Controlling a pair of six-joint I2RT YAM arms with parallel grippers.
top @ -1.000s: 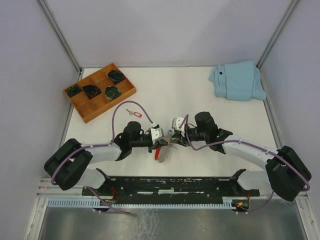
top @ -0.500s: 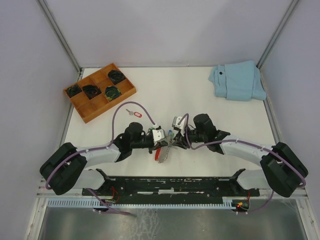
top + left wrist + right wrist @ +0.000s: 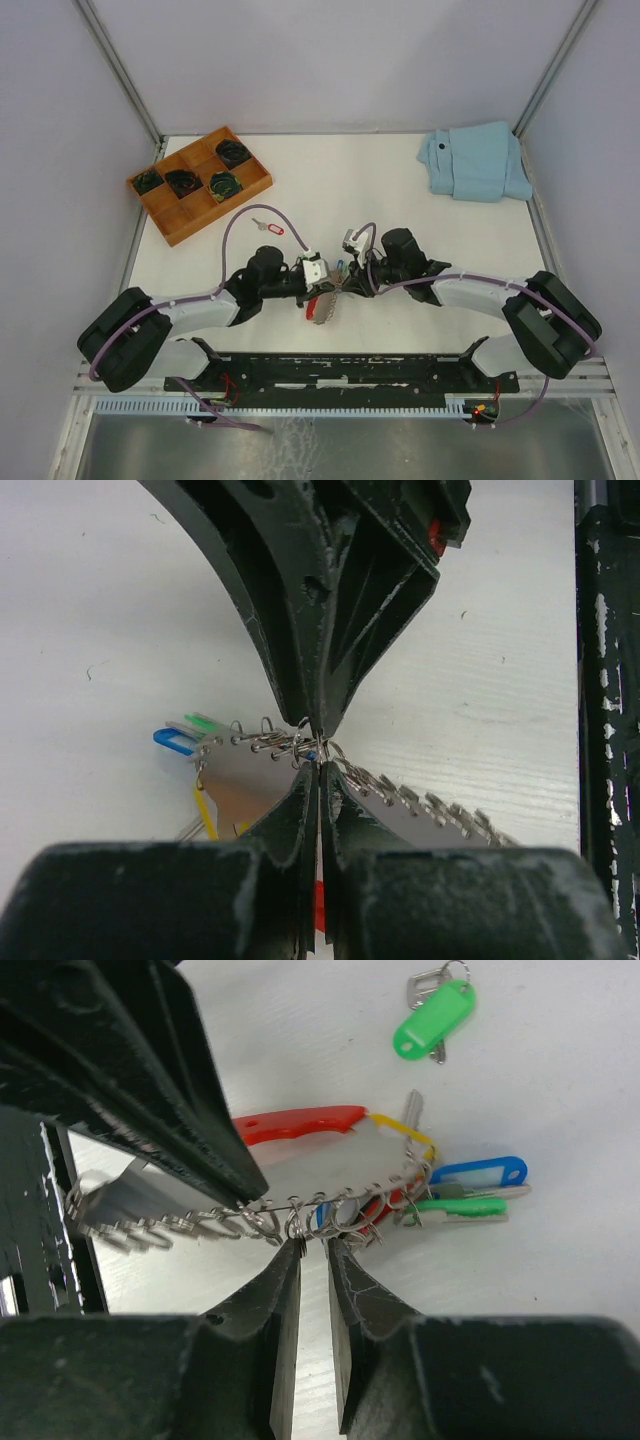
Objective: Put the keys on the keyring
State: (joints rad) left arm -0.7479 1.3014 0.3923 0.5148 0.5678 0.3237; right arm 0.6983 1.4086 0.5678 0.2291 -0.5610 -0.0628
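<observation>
The keyring (image 3: 322, 300) hangs between both grippers near the table's front middle. It shows a red curved band (image 3: 300, 1122), a grey ridged strap (image 3: 440, 815) and blue (image 3: 480, 1173) and yellow tags. My left gripper (image 3: 318, 763) is shut on its row of small metal rings. Facing it, my right gripper (image 3: 313, 1243) keeps a narrow gap, with one finger touching a ring. The green-tagged key (image 3: 432, 1020) lies loose on the table just beyond the bunch. Farther back left lies the red-tagged key (image 3: 268, 227).
A wooden tray (image 3: 198, 228) with dark coiled items stands at the back left. A folded light-blue cloth (image 3: 475, 160) lies at the back right. The black mounting rail (image 3: 350, 370) runs along the near edge behind the arms.
My right arm has lowered and turned, and its gripper has narrowed. The keyring has shifted slightly, with less of its red band showing from above.
</observation>
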